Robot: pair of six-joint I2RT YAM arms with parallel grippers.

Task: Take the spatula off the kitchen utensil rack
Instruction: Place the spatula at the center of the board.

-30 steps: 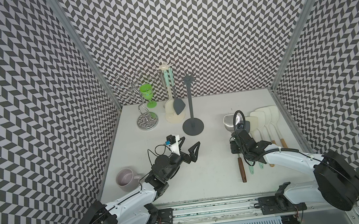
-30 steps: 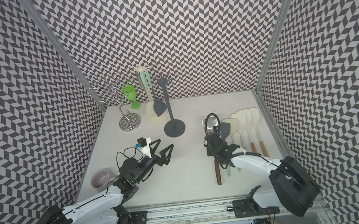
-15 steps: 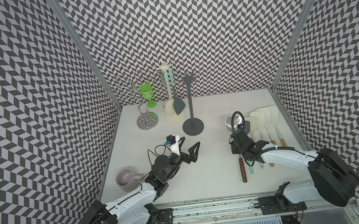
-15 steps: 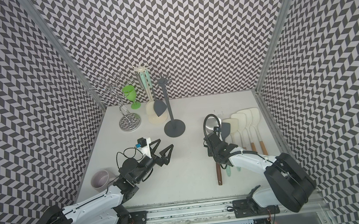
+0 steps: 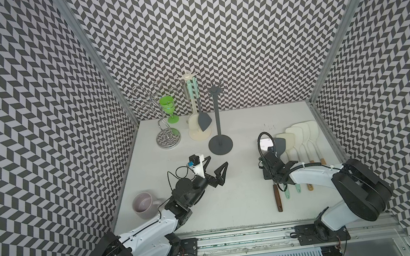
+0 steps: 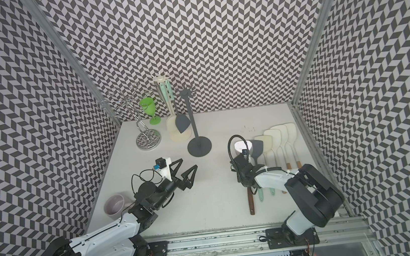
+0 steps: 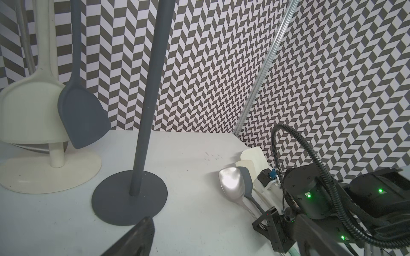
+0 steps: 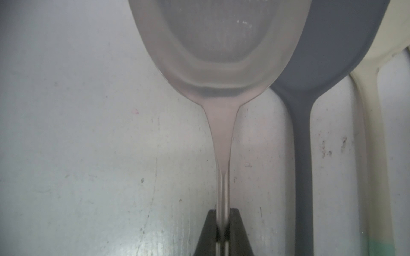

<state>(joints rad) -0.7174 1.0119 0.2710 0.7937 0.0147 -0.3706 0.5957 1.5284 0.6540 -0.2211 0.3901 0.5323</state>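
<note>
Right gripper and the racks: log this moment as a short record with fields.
right gripper: shut on the metal spatula, at its thin shaft
left gripper: open, empty, above the table
cream rack: cream spatula and grey spatula hang on it
grey rack: nothing hangs on it
spatula row: lies on the table, beside the metal spatula

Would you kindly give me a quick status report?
Left gripper open, empty. Right gripper shut on metal spatula, down beside grey spatula on table. Nothing blocking.
</note>
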